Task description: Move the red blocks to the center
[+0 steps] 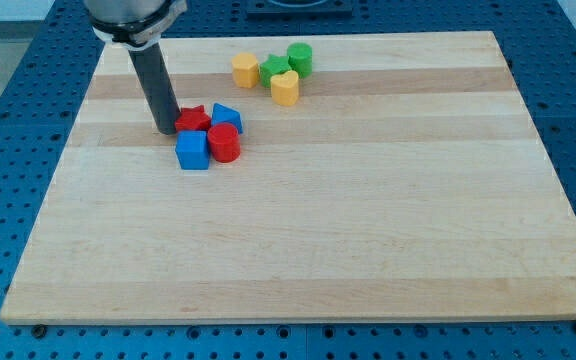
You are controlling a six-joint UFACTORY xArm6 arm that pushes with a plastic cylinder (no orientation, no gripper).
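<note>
A red star-shaped block (194,119) and a red cylinder (224,143) lie in a cluster at the board's upper left. A blue cube (193,150) sits just left of the red cylinder. A blue triangular block (226,116) sits right of the red star. My tip (166,130) rests on the board at the left side of the red star, touching it or nearly so. The dark rod rises from there to the arm at the view's top left.
Near the view's top centre lie a yellow hexagonal block (246,70), a green star-like block (274,69), a green cylinder (300,59) and a yellow heart-like block (285,87). The wooden board (368,220) rests on a blue perforated table.
</note>
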